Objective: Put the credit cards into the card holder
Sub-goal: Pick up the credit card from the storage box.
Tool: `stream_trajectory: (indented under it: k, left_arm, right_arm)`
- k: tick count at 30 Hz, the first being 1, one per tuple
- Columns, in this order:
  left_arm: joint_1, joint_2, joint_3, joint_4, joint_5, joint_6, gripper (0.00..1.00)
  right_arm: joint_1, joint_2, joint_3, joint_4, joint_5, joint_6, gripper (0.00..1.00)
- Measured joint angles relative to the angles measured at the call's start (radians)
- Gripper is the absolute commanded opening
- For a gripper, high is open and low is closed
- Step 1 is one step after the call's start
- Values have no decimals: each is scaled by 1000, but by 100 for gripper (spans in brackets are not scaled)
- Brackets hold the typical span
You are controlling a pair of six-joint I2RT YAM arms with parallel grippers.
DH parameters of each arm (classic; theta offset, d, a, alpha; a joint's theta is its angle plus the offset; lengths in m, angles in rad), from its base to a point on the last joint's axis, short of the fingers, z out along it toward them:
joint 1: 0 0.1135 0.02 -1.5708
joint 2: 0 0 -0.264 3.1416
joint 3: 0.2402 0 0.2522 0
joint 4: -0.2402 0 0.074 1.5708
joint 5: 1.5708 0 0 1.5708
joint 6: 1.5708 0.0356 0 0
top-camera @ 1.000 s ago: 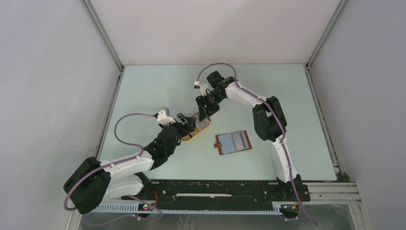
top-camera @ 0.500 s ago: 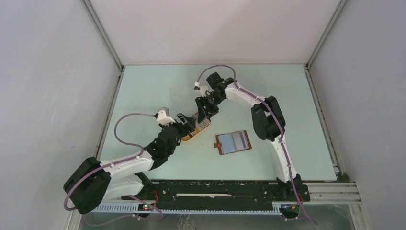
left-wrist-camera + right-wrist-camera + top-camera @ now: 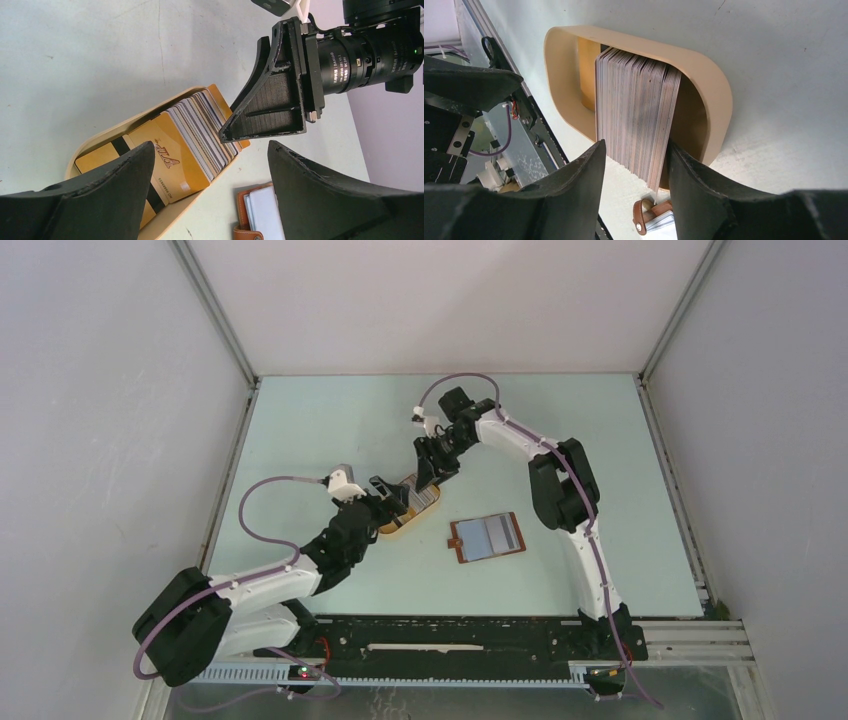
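Worktop [image 3: 320, 430], pale green, walled at left, rear and right, is carrying the following, left to right.

Left claw [image 3: 392, 498]: jaws are standing wide apart, gripping nothing, hovering at the near-left end of the tray.

Tray [image 3: 711, 95], tan oval: is sitting left of centre and holding the stock on edge.

Credit cards [image 3: 200, 130]: are standing packed in a tight row inside the tray, with an orange card leaning face-out at the near end. Judged light, stiff and slick. Faces are likely sliding on one another, so a single card is best pinched across its two faces at the upper edge, once parted from its neighbours. Tray walls are crowding the row's lower half.

Right claw [image 3: 636, 146]: jaws are standing apart, straddling the whole row from above; whether the pads are touching any card cannot be told.

Card holder [image 3: 487, 538], reddish-brown: is lying open and flat, bluish pockets up, well apart from the tray on its right, strap tab at the middle of the left edge. Judged soft and liable to skid while a card is pushing into a pocket.

Open room: worktop surface is showing between tray and holder and along the right side.
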Motion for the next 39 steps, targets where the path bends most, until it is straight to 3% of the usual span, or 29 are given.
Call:
stream_trajectory:
  k: [39]
  left_arm:
    - [0, 6, 0, 0, 7, 1, 86]
  right_arm:
    - [-45, 0, 0, -3, 8, 3, 39]
